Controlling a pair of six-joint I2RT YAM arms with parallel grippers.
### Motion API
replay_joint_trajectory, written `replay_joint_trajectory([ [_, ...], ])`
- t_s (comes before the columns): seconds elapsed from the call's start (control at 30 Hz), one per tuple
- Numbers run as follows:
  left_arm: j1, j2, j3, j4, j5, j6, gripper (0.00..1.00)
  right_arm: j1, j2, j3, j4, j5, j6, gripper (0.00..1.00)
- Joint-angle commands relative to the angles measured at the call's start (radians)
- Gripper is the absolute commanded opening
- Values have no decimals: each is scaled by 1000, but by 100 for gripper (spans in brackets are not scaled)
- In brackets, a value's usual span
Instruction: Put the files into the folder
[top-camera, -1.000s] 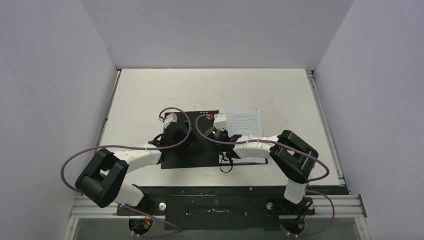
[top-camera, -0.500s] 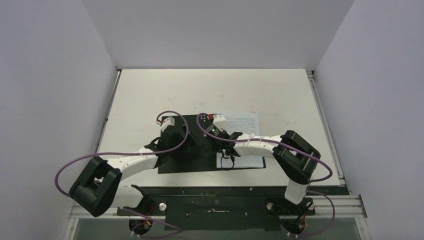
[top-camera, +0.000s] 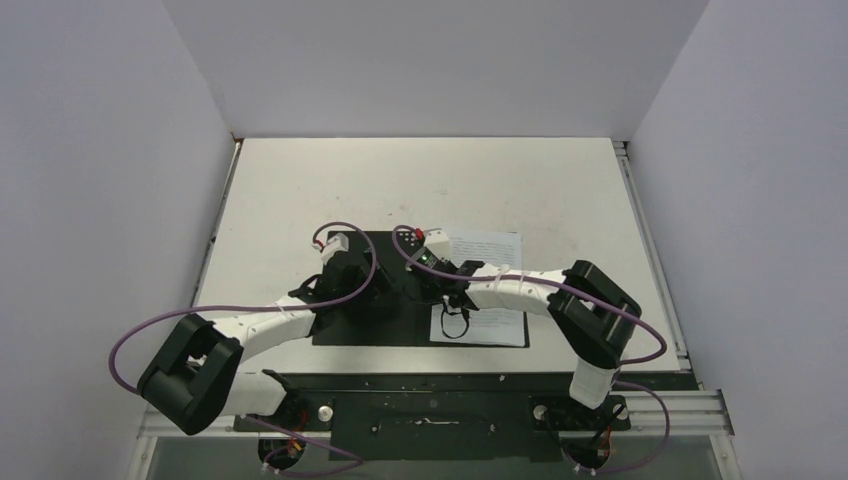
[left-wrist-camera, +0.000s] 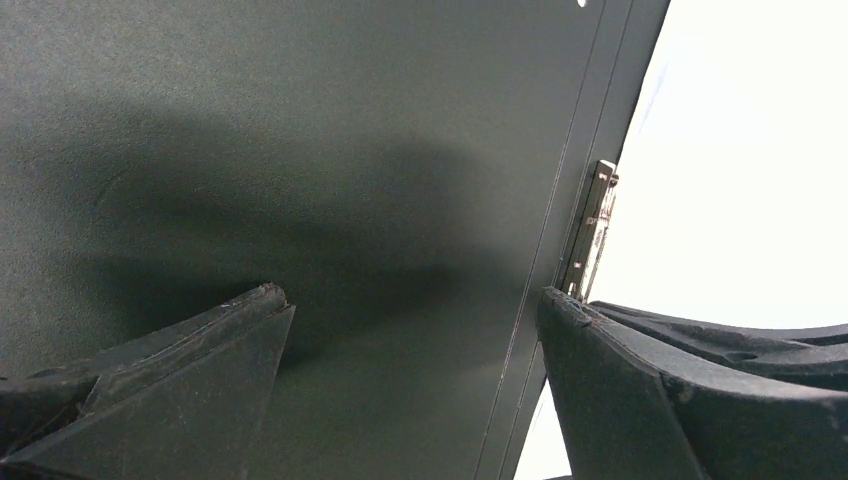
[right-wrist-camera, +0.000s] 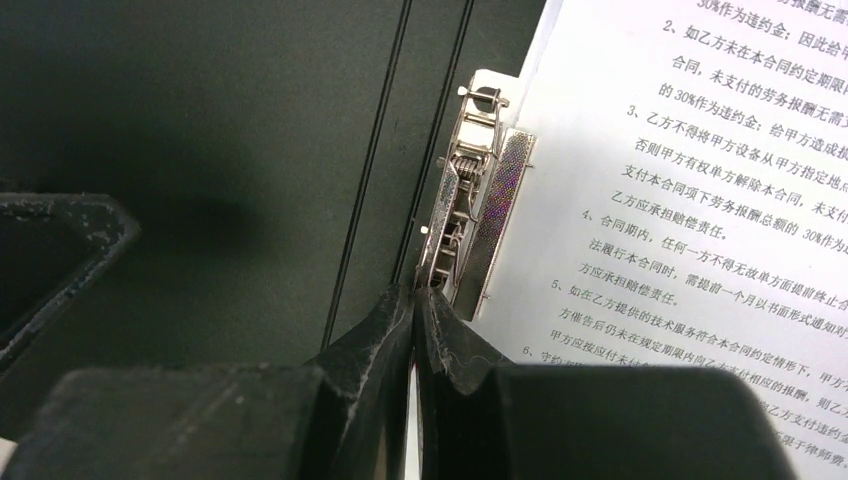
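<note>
The folder (top-camera: 368, 322) lies open on the table, black inside up. The files (top-camera: 497, 250), white sheets with black text, lie on its right half beside the metal spine clip (right-wrist-camera: 475, 215). My right gripper (top-camera: 427, 266) is shut, its tips (right-wrist-camera: 415, 292) touching the near end of the clip, files (right-wrist-camera: 680, 180) to the right and black folder (right-wrist-camera: 200, 130) to the left. My left gripper (top-camera: 350, 272) is open and empty just above the left black panel (left-wrist-camera: 300, 120); its midpoint (left-wrist-camera: 408, 293) is left of the clip (left-wrist-camera: 592, 230).
The white table (top-camera: 420, 180) is walled by grey panels on three sides. A black rail (top-camera: 430, 395) with the arm bases runs along the near edge. Purple cables loop from both arms.
The folder with the files has slid slightly toward the near edge and to the left. Both grippers moved with it, and the left arm's elbow swung down and left.
</note>
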Motion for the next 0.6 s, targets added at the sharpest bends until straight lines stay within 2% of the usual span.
replay_joint_trajectory([
  [0.0, -9, 62, -75, -279, 65, -14, 96, 27, -49, 48, -23, -101, 26, 7],
  [0.17, -9, 44, -72, -290, 62, -12, 97, 10, -102, 70, -54, -62, 3, 19],
  [0.43, -9, 24, -68, -303, 65, -12, 97, -16, -177, 87, -85, -24, -30, 26],
  [0.57, -9, -5, -59, -323, 64, -8, 97, -52, -212, 71, -81, -29, -41, 40],
])
